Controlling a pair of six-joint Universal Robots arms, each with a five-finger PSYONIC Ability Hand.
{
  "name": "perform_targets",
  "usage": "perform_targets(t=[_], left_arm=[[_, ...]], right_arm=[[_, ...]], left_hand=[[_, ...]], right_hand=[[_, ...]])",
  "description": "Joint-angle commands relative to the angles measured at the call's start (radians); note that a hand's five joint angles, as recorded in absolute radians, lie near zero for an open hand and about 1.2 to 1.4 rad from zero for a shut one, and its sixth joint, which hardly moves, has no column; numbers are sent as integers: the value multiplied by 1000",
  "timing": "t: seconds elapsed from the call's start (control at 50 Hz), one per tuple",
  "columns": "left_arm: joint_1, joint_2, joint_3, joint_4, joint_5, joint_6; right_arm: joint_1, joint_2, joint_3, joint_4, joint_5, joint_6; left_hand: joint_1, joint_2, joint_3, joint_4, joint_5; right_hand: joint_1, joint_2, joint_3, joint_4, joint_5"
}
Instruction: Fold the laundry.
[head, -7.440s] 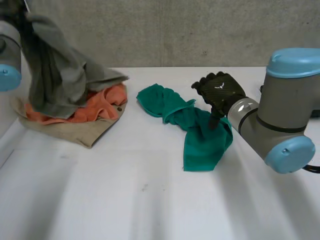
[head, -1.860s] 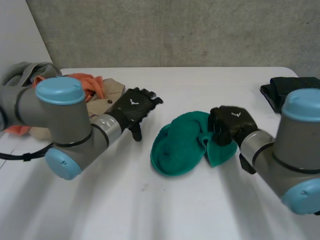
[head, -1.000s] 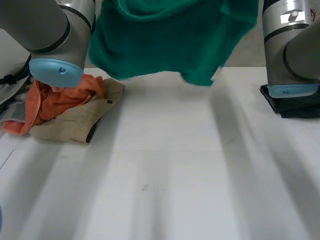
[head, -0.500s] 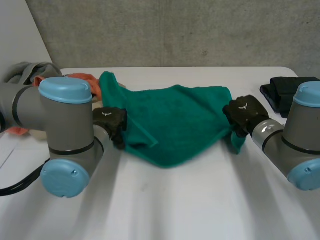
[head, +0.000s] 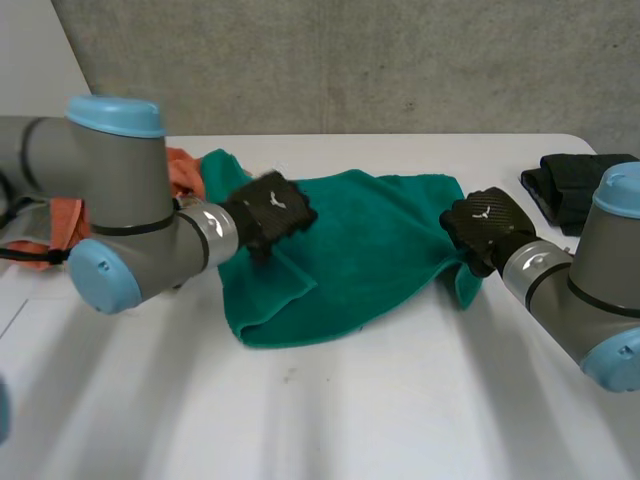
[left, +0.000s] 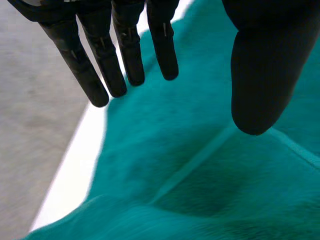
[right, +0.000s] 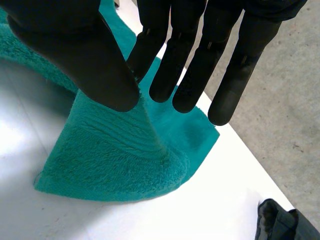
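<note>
A green towel (head: 370, 240) lies spread and rumpled across the middle of the white table (head: 350, 410). My left hand (head: 270, 212) hovers over the towel's left part. Its fingers (left: 125, 55) are straight, the thumb stands apart, and nothing is between them above the towel (left: 200, 175). My right hand (head: 485, 225) is at the towel's right edge. There the thumb (right: 75, 55) and fingers pinch a raised fold of the towel (right: 110, 160).
An orange cloth (head: 185, 170) of the laundry pile shows behind my left arm at the far left. A dark folded cloth (head: 580, 185) sits at the table's right edge, also near my right hand's fingertips (right: 280, 222).
My left hand has let go of the towel's left edge, opened, and moved right over the cloth. The towel's left side has dropped onto the table. My right hand keeps its pinch.
</note>
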Motion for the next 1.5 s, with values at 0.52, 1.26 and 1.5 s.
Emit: perform_targets(t=[0.52, 1.26, 1.5], left_arm=[[-37, -302, 284, -171, -76, 93], [65, 552, -538, -289, -353, -78], [55, 405, -559, -10, -370, -160]], right_arm=[[-51, 21, 17, -17, -39, -6], [-279, -326, 18, 751, -164, -524], [-259, -170, 6, 695, -139, -635]], left_hand=[[4, 15, 17, 13, 14], [820, 831, 833, 829, 830], [820, 831, 833, 829, 830]], right_hand=[[264, 218, 206, 199, 207], [264, 218, 206, 199, 207], [264, 218, 206, 199, 207]])
